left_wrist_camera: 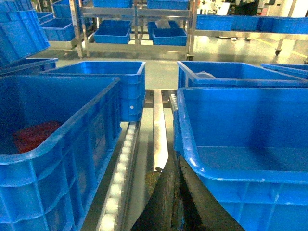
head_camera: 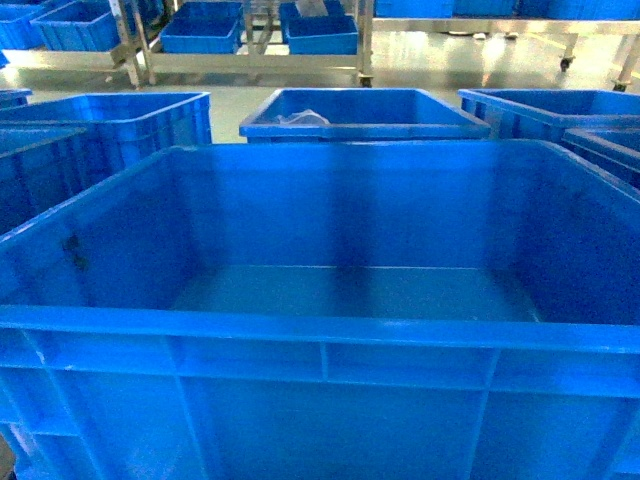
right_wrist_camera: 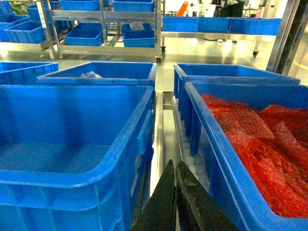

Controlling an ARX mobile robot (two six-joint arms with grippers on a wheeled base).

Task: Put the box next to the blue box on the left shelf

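Box [head_camera: 330,340] between claws (left [left_wrist_camera: 173,202], right [right_wrist_camera: 175,202]).

The blue crates stand in rows on a roller conveyor [left_wrist_camera: 120,168], with white rollers and a metal rail [right_wrist_camera: 159,130] showing between neighbouring crates.

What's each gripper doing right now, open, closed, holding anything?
Left gripper: closed, empty, beside the box.
Right gripper: closed, empty, beside the box's other wall.
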